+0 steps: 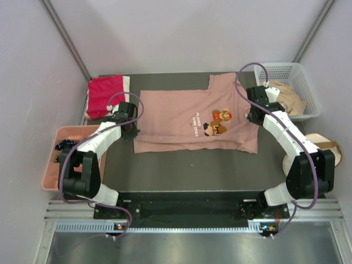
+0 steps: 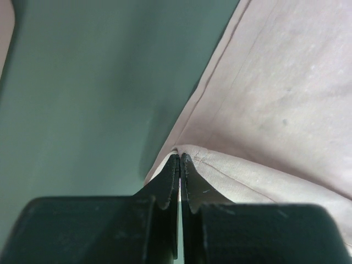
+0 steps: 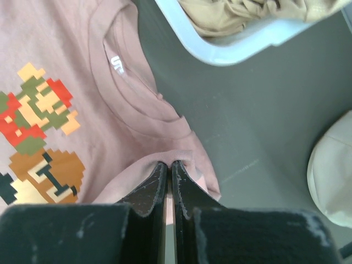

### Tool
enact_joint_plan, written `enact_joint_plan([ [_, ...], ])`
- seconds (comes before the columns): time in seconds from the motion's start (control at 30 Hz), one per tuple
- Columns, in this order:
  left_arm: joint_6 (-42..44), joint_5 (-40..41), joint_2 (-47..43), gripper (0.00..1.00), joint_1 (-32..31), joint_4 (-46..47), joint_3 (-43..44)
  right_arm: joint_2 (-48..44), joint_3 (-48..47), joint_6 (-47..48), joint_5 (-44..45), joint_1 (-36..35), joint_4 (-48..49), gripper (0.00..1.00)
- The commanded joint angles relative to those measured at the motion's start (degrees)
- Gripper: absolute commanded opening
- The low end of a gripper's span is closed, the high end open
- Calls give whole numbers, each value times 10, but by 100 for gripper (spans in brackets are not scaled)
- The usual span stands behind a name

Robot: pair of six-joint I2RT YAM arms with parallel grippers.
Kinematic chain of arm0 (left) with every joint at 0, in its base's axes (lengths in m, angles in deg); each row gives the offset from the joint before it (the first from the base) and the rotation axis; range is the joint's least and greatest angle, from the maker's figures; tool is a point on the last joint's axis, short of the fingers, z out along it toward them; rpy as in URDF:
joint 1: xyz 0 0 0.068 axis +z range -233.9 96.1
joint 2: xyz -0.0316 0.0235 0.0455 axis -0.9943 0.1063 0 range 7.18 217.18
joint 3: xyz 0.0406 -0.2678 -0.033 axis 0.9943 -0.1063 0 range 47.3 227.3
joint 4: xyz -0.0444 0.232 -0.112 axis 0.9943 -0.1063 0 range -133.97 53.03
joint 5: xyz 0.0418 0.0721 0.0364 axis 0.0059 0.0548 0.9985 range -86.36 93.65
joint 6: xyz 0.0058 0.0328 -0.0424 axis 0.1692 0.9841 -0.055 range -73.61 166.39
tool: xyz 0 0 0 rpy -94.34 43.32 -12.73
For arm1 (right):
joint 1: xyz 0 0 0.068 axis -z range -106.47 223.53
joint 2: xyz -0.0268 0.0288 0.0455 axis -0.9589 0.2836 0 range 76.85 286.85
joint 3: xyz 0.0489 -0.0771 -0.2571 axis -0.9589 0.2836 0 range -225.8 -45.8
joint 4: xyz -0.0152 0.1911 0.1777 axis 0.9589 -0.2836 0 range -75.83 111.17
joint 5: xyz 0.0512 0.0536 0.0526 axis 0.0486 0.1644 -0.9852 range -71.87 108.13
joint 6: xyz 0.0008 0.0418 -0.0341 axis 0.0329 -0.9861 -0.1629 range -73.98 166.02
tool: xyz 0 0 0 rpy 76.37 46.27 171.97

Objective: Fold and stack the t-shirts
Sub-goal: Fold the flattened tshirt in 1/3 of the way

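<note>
Top external view: dusty-pink t-shirt [image 1: 181,118] spread flat on table [image 1: 181,170], print up. My left gripper [image 2: 180,160] clamped on its folded edge at left side; my right gripper [image 3: 168,165] pinching cloth beside collar [image 3: 137,93]. Both jaws nearly closed on cloth. Red t-shirt [image 1: 103,94] far left; tan t-shirt [image 1: 290,98] in white basket [image 1: 311,91] far right.

We saw the dusty-pink t-shirt [image 1: 192,118] spread flat across the middle of the table [image 1: 181,170], print up. Our left gripper [image 1: 131,129] met its left end, our right gripper [image 1: 254,113] its right end. A red t-shirt [image 1: 105,94] lay at the far-left corner
</note>
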Motion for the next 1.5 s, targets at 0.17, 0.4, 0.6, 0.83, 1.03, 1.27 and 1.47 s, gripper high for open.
enact_joint_plan([
  [0.17, 21, -8, 48, 0, 5, 31, 90, 38, -87, 34, -2, 19, 29, 0],
  [0.4, 27, -9, 79, 0, 5, 33, 115, 65, -108, 43, -9, 24, 36, 0],
  [0.6, 30, -2, 94, 0, 5, 37, 118, 96, -120, 52, -16, 26, 50, 0],
  [0.83, 30, 7, 94, 0, 13, 37, 113, 130, -141, 60, -18, 27, 58, 0],
  [1.03, 32, 1, 104, 0, 27, 44, 109, 155, -155, 64, -19, 29, 61, 0],
  [1.27, 31, -2, 122, 0, 30, 49, 115, 175, -161, 70, -22, 32, 68, 0],
  [1.47, 28, -8, 135, 0, 30, 55, 118, 189, -170, 74, -23, 34, 73, 0],
])
